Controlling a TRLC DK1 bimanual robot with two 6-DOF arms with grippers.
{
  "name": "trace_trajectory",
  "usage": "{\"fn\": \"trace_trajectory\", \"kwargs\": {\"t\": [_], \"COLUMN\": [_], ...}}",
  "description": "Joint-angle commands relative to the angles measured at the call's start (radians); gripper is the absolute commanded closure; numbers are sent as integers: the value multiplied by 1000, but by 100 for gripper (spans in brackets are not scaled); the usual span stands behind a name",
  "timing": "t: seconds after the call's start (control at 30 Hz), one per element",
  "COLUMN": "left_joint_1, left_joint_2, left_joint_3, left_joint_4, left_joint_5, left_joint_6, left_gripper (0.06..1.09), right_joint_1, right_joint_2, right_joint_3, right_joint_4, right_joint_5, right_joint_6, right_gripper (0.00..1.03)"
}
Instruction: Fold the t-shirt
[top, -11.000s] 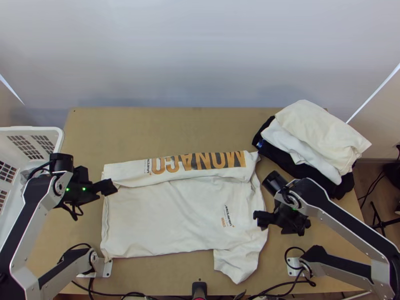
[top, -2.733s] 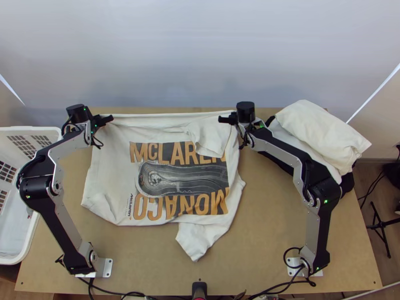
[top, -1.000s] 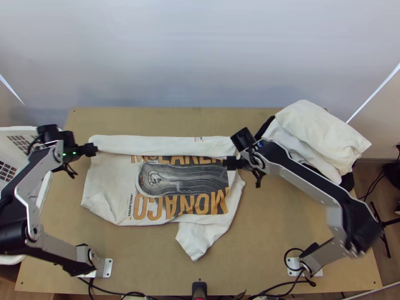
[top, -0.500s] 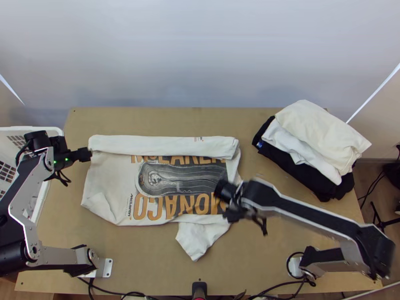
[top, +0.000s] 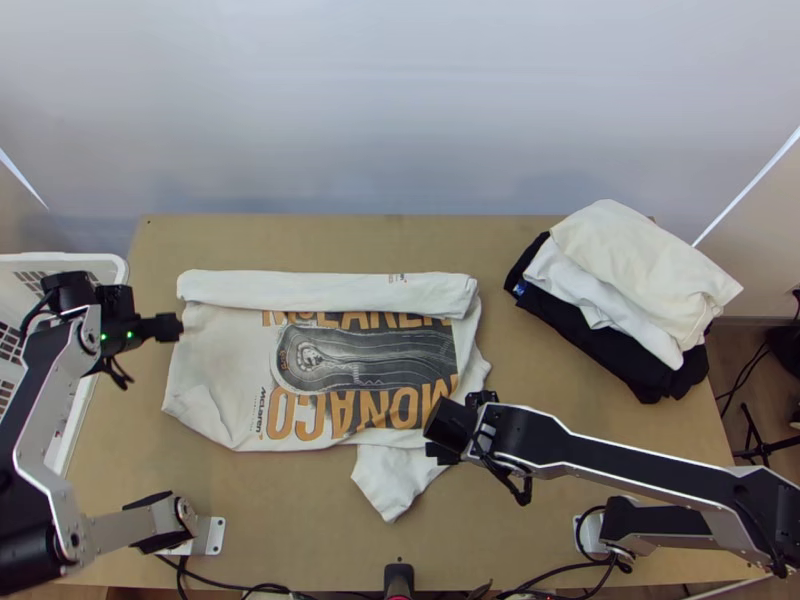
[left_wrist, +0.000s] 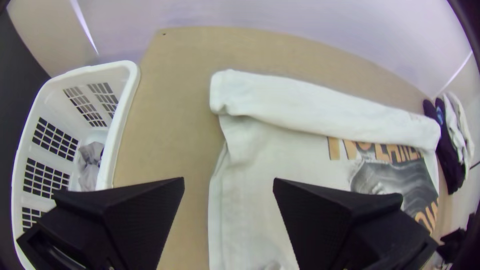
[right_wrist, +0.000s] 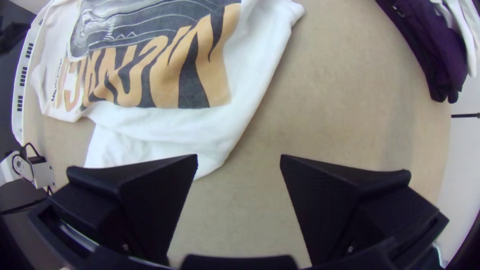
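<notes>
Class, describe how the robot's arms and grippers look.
The left arm and right arm have silver-grey links, black joints and black cables looping at the wrists; green lights dot the left wrist. The left gripper and right gripper each have two wide, flat black fingers.

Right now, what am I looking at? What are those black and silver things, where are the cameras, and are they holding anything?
They're two robot arms, left and right, at a wooden table. One camera looks down from high up; the other two ride on the arms' wrists.

A white T-shirt with an orange and dark print lies on the table, its far edge folded over in a strip. Its near side has a loose piece sticking out. On the right is a pile of clothes, light ones on black. On the left is a white basket.

The left pincer and right pincer are both open, holding nothing.
</notes>
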Motion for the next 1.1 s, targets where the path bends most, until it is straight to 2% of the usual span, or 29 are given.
{"fn": "trace_trajectory", "kwargs": {"t": [0.0, 0.27, 0.33, 0.47, 0.67, 1.0, 1.03, 1.07], "left_joint_1": [-23, -58, -59, -59, -26, -18, -16, -15], "left_joint_2": [-113, -127, -133, -156, -206, -199, -199, -199], "left_joint_3": [-33, -64, -69, -76, -127, -144, -144, -142], "left_joint_4": [-188, -231, -234, -249, -306, -291, -286, -286], "left_joint_5": [5, 5, 4, 2, -24, -65, -65, -65], "left_joint_6": [201, 232, 232, 263, 464, 543, 545, 548], "left_gripper": [21, 21, 21, 21, 21, 21, 21, 21], "right_joint_1": [9, 14, 15, 17, 15, 17, 18, 23], "right_joint_2": [13, 100, 114, 135, 178, 229, 229, 232], "right_joint_3": [-28, -12, -12, -20, -21, -18, -17, -12], "right_joint_4": [67, 99, 101, 114, 182, 225, 233, 233], "right_joint_5": [-55, -191, -196, -196, -194, -194, -191, -170], "right_joint_6": [56, 60, 59, 59, 60, 59, 59, 57], "right_gripper": [33, 34, 34, 54, 55, 55, 59, 67]}}
